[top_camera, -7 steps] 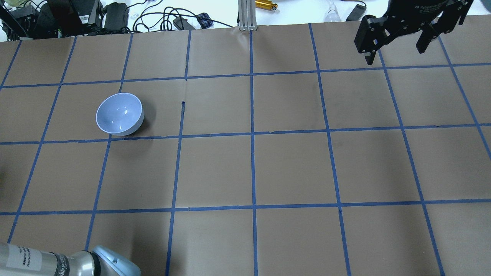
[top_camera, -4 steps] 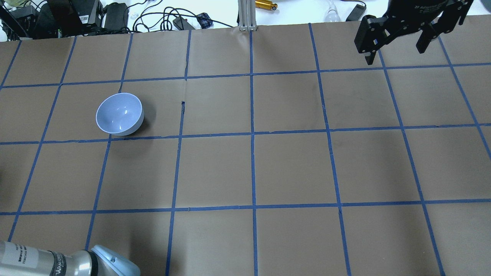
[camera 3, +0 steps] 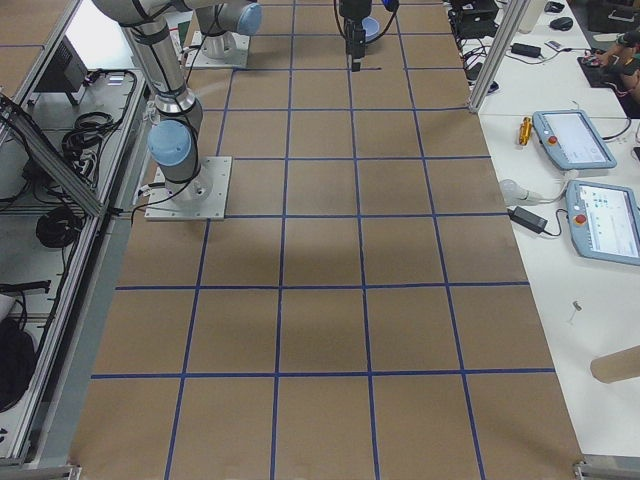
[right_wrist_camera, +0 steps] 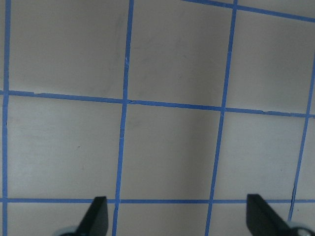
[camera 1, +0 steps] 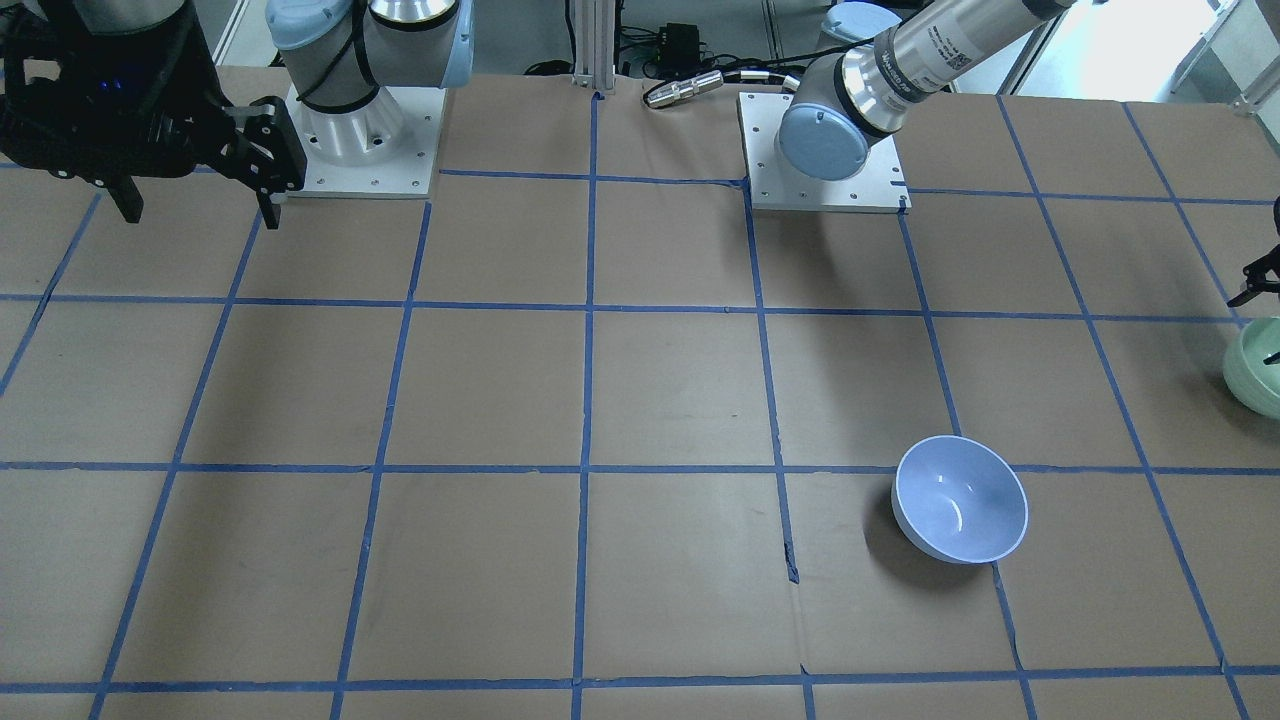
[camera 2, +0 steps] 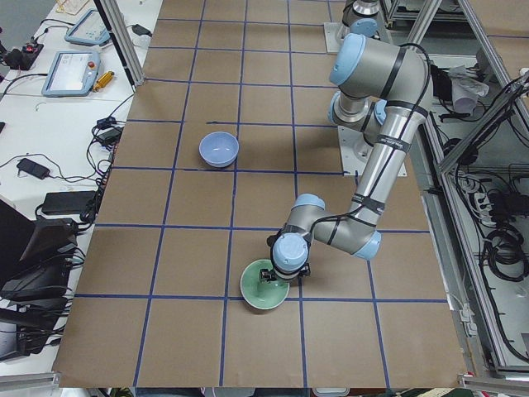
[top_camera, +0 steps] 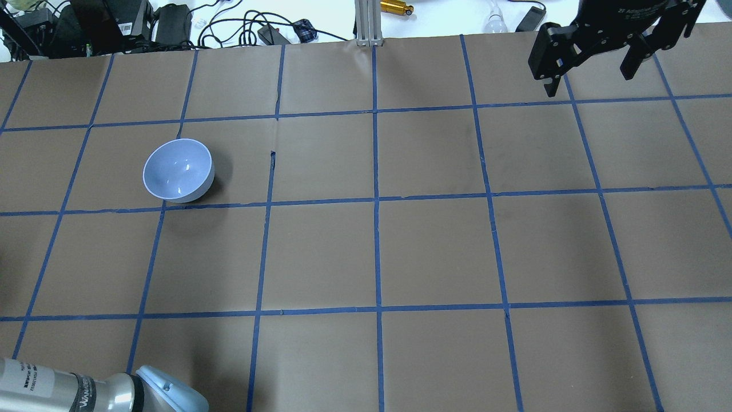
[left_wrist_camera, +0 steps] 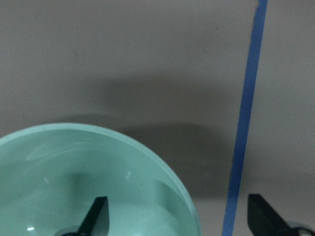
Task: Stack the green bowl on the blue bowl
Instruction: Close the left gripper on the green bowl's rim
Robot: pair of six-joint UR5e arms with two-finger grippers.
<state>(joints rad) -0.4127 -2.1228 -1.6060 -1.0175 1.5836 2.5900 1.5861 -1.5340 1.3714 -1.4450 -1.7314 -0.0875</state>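
The green bowl point(camera 2: 264, 286) stands upright near the table's end on my left; it also shows at the right edge of the front view point(camera 1: 1258, 375) and in the left wrist view point(left_wrist_camera: 74, 182). My left gripper point(left_wrist_camera: 179, 219) is open and straddles its rim, with one finger point(left_wrist_camera: 98, 216) inside the bowl and the other outside. The blue bowl point(top_camera: 178, 170) stands alone and upright on the brown table, also seen in the front view point(camera 1: 960, 498). My right gripper point(top_camera: 589, 66) is open and empty, held high over the far right corner.
Blue tape lines grid the brown table point(top_camera: 434, 252). Cables and boxes point(top_camera: 171, 23) and an aluminium post point(top_camera: 366, 23) line the far edge. The arm bases point(camera 1: 365, 150) stand on the robot's side. Teach pendants point(camera 3: 595, 215) lie on a side bench.
The left arm's elbow at the overhead view's bottom left has shifted slightly up and left. The blue bowl and the right gripper have not moved.
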